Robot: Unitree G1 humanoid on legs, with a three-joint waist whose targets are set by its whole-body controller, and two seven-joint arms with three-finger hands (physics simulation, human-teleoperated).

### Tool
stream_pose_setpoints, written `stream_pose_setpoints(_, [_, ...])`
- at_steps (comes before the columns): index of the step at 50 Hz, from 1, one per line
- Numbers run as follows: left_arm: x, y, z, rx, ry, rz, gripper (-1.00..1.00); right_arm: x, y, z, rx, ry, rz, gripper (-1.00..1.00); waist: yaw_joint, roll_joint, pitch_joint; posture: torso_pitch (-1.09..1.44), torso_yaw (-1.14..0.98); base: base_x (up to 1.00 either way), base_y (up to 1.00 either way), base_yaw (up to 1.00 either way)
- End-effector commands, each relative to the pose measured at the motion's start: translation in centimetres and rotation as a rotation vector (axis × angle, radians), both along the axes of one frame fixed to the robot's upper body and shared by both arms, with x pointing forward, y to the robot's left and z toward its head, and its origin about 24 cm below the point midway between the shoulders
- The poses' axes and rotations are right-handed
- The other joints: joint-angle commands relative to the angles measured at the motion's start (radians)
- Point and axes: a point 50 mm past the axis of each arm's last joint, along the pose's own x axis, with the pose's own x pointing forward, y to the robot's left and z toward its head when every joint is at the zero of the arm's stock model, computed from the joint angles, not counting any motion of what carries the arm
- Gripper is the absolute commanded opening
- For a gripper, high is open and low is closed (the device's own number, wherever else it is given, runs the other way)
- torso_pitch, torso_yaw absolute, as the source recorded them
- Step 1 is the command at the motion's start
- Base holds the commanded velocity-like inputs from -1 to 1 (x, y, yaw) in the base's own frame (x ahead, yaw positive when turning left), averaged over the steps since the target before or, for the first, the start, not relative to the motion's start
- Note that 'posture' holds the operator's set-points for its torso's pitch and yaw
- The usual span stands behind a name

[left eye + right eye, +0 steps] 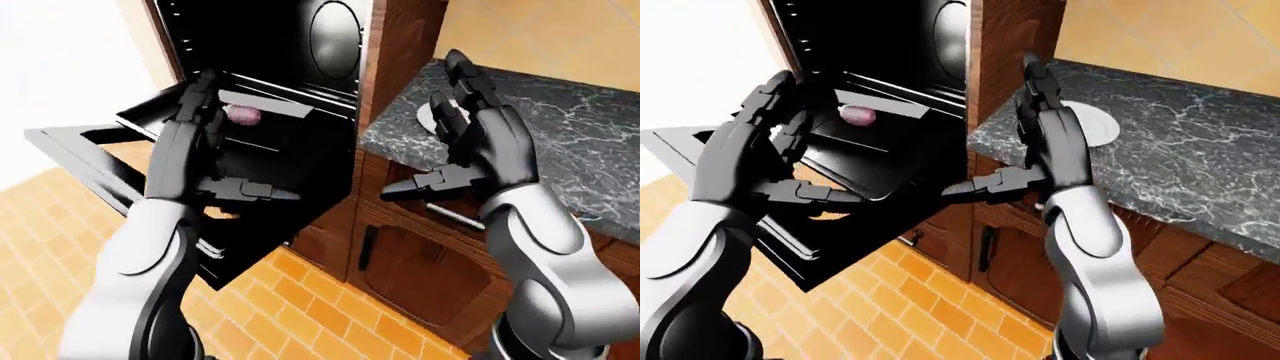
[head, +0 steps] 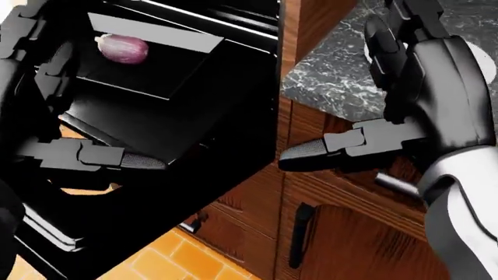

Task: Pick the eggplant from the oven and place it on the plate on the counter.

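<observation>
Up at the top left of the head view, the purple eggplant (image 2: 121,48) lies on a dark tray (image 2: 156,79) inside the open black oven (image 2: 218,134). Both hands are raised with nothing in them. Over in the left-eye view, the left hand (image 1: 195,146) has its fingers spread wide. Over in the right-eye view, the right hand (image 1: 1045,146) is spread too, and the white plate (image 1: 1095,124) sits on the gray counter (image 1: 1200,165) just right of it.
</observation>
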Motion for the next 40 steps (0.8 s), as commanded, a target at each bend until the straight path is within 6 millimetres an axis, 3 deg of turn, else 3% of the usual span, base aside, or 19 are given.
stream_pose_setpoints(1, [-0.6,0.3,1.4,0.0,-0.096,0.024,1.0,-0.5,0.4,1.4,-0.006,-0.088,0.024,1.0,0.005,0.002,-0.02,0.0,0.0,0.0,0.0,1.0])
stream_pose_setpoints(8, [-0.7,0.4,1.4,-0.006,-0.098,0.027,1.0,-0.4,0.2,1.6,-0.024,-0.1,0.006,1.0,-0.002,0.084,-0.007,0.0,0.0,0.0,0.0,1.0])
stream_pose_setpoints(10, [-0.7,0.6,1.2,-0.015,-0.098,0.031,1.0,-0.3,0.2,1.6,-0.022,-0.101,0.006,1.0,-0.001,0.123,-0.01,0.0,0.0,0.0,0.0,1.0])
stream_pose_setpoints(11, [-0.7,0.6,1.1,-0.016,-0.094,0.03,1.0,-0.3,0.2,1.5,-0.024,-0.098,0.007,1.0,0.003,0.158,-0.023,0.0,0.0,0.0,0.0,1.0])
stream_pose_setpoints(12, [-0.7,0.5,1.1,-0.015,-0.094,0.027,1.0,-0.3,0.2,1.4,-0.026,-0.097,0.008,1.0,0.01,0.139,-0.017,0.0,0.0,0.0,0.0,1.0])
stream_pose_setpoints(13, [-0.8,0.5,1.1,-0.015,-0.094,0.026,1.0,-0.3,0.2,1.4,-0.027,-0.098,0.009,1.0,0.006,0.144,-0.012,0.0,0.0,0.0,0.0,1.0])
stream_pose_setpoints(17, [-0.6,0.5,0.8,-0.016,-0.089,0.027,1.0,-0.2,0.1,1.0,-0.029,-0.09,0.008,1.0,0.031,0.095,-0.018,0.0,0.0,0.0,0.0,1.0])
stream_pose_setpoints(22, [-0.4,0.5,0.3,-0.021,-0.082,0.026,1.0,0.1,0.0,0.6,-0.036,-0.079,0.002,1.0,0.012,0.033,0.006,0.0,0.0,0.0,0.0,1.0])
stream_pose_setpoints(24, [-0.4,0.5,0.3,-0.023,-0.083,0.026,1.0,0.0,0.0,0.7,-0.036,-0.08,0.003,1.0,0.009,-0.023,-0.006,0.0,0.0,0.0,0.0,1.0])
stream_pose_setpoints(25, [-0.5,0.4,0.4,-0.022,-0.084,0.026,1.0,0.1,0.0,0.7,-0.038,-0.079,0.001,1.0,0.008,-0.034,-0.026,0.0,0.0,0.0,0.0,1.0])
stream_pose_setpoints(26, [-0.5,0.4,0.5,-0.022,-0.085,0.025,1.0,0.0,0.0,0.8,-0.037,-0.08,0.002,1.0,-0.001,-0.015,-0.002,0.0,0.0,0.0,0.0,1.0])
stream_pose_setpoints(27, [-0.5,0.3,0.5,-0.019,-0.084,0.022,1.0,0.0,-0.1,0.8,-0.036,-0.081,0.002,1.0,0.006,-0.02,0.003,0.0,0.0,0.0,0.0,1.0])
stream_pose_setpoints(30, [-0.5,0.2,0.5,-0.019,-0.085,0.02,1.0,0.0,0.0,1.1,-0.032,-0.084,0.006,1.0,0.009,0.0,-0.012,0.0,0.0,0.0,0.0,1.0])
stream_pose_setpoints(34, [-0.4,0.3,0.6,-0.019,-0.086,0.021,1.0,0.0,0.1,1.2,-0.028,-0.086,0.007,1.0,0.003,0.045,-0.003,0.0,0.0,0.0,0.0,1.0])
stream_pose_setpoints(38, [-0.3,0.4,0.7,-0.017,-0.087,0.022,1.0,-0.1,0.1,1.5,-0.023,-0.083,0.015,1.0,-0.004,0.106,-0.006,0.0,0.0,0.0,0.0,1.0])
stream_pose_setpoints(39, [-0.3,0.3,0.9,-0.017,-0.089,0.022,1.0,-0.2,0.1,1.6,-0.024,-0.084,0.017,1.0,-0.004,0.13,-0.012,0.0,0.0,0.0,0.0,1.0])
stream_pose_setpoints(40, [-0.3,0.4,1.0,-0.018,-0.091,0.024,1.0,-0.1,0.1,1.7,-0.021,-0.086,0.016,1.0,0.001,0.171,-0.029,0.0,0.0,0.0,0.0,1.0])
